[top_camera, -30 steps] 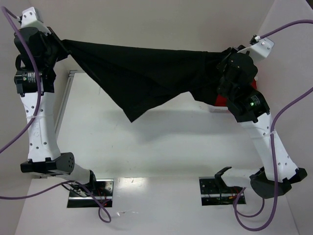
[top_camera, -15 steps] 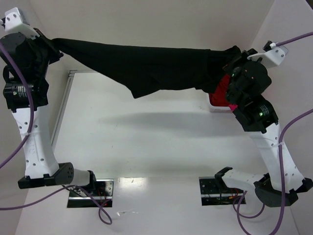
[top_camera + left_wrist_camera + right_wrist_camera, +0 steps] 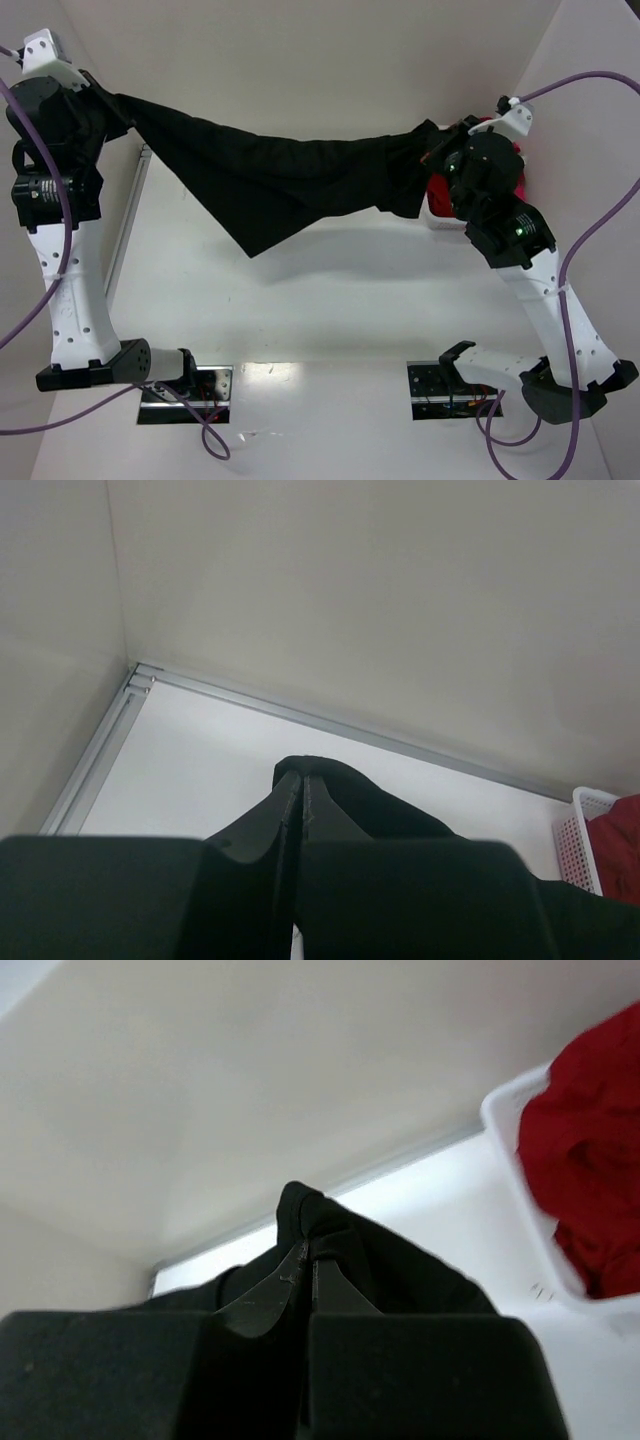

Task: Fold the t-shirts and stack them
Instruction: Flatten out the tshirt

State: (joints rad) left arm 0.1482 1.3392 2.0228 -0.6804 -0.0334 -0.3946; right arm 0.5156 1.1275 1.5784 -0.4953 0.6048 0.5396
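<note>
Since half a second ago we are letting the stretch go: the black t-shirt (image 3: 290,185), pulled almost straight then, is sagging again, and its hanging corner is dropping lower over the table (image 3: 330,300). Our left gripper (image 3: 303,780) is clamping tight on one end of the shirt, with its fingers pressed together and a small fold of black cloth poking out past the tips. Our right gripper (image 3: 308,1252) is doing the same at the other end, pinching a bunched edge that is sticking up beyond its closed fingers. From those two grips the shirt is hanging in the air between our raised arms, high at the left, dipping into a long pointed drape left of centre, and gathering into a knot of folds at the right (we cannot tell whether we are holding sleeves, shoulders or hem). No part of it is touching the table in the top view. Just beyond our right gripper the white basket (image 3: 510,1130) is sitting at the far right of the table, with a red t-shirt (image 3: 590,1180) lying crumpled inside it. A metal rail (image 3: 330,725) is running along the far edge of the table, against the wall.
</note>
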